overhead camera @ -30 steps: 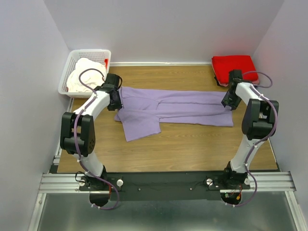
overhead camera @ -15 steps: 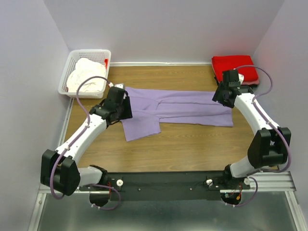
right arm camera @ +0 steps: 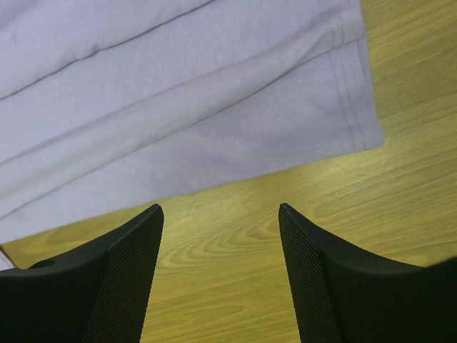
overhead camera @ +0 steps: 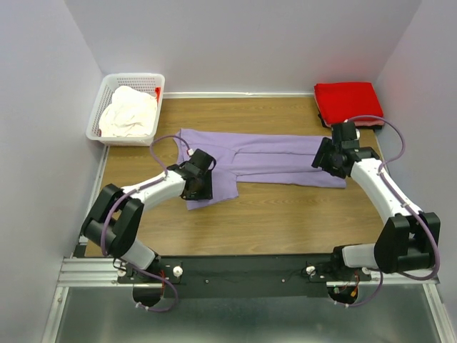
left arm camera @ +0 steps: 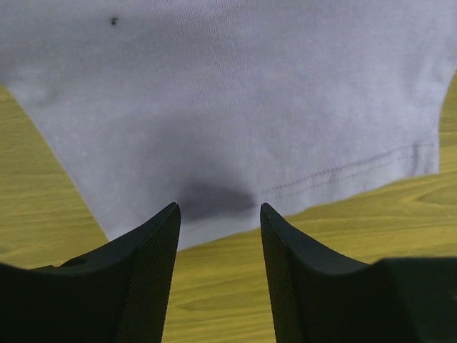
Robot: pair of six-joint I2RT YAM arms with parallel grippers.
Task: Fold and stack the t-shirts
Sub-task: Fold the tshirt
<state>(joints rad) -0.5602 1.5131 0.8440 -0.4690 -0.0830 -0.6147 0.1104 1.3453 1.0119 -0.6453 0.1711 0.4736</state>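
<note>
Counting one lavender t-shirt [overhead camera: 271, 158], one red t-shirt [overhead camera: 348, 101], one cream t-shirt [overhead camera: 128, 118]

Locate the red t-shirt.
In the top view, the red t-shirt lies folded at the far right corner of the table, beyond the lavender t-shirt.
</note>
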